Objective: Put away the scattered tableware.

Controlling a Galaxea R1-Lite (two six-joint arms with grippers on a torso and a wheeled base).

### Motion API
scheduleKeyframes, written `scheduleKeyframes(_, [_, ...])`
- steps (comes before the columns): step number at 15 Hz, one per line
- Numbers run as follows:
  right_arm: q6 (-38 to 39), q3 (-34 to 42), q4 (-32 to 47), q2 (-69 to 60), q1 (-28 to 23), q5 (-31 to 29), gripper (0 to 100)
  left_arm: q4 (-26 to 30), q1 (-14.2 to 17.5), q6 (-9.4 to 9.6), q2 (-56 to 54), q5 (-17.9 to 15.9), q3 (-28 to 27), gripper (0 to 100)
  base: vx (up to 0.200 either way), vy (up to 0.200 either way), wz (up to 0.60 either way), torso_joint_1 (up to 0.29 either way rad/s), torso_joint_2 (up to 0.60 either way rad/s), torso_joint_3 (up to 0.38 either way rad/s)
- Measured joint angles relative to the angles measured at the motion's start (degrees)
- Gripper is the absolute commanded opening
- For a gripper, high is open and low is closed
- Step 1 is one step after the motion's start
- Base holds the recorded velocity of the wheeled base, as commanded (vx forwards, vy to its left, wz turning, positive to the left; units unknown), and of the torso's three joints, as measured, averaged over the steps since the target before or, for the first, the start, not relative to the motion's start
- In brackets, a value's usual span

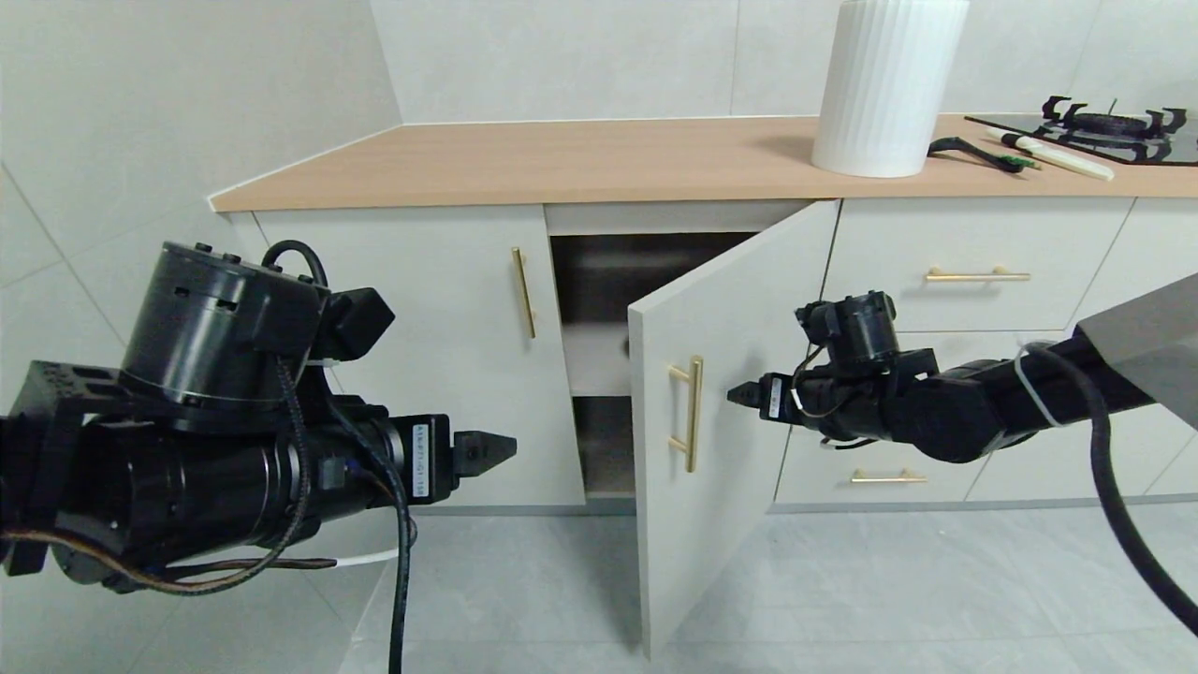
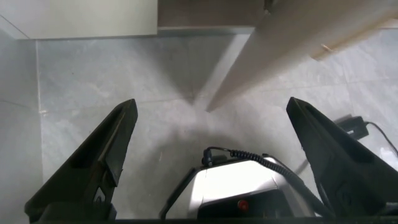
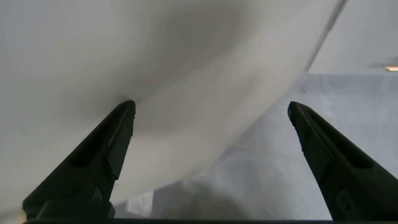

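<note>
Two empty grippers by one open cupboard door; tableware far right on the counter.

The right gripper (image 1: 744, 394) has its two fingers (image 3: 102, 155) spread wide with nothing between them. It points at the outer face of the open door (image 1: 721, 309), just right of the door's gold handle (image 1: 688, 412) and not on it. The left gripper (image 1: 482, 452) is also wide and empty, low on the left before the one shut door (image 1: 421, 356), over the floor (image 1: 842, 590). There are four gold handles in all: two on the doors and two on the drawers (image 1: 976, 275) to the right. The open cupboard (image 1: 608, 281) is dark inside. On the counter (image 1: 562, 159) above, one white ribbed jar (image 1: 889, 84) stands far right. Just right of it lie two utensils, one dark (image 1: 955, 145) and one white (image 1: 1062, 156), beside one hob (image 1: 1114, 122).
</note>
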Motion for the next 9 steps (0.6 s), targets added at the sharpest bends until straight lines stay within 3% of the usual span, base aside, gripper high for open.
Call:
scheduleKeyframes(5, [2.7, -0.5, -4.7, 3.0, -0.1, 0.0, 100, 0.0, 0.0, 0.09, -0.2, 0.0, -0.1, 100, 0.000, 0.000, 0.00, 0.000, 0.00, 0.000])
scheduleKeyframes(9, [5.6, -1.9, -6.6, 4.8, 0.0, -0.2, 100, 0.1, 0.0, 1.10, -0.1, 0.1, 0.3, 100, 0.200, 0.000, 0.00, 0.000, 0.00, 0.000])
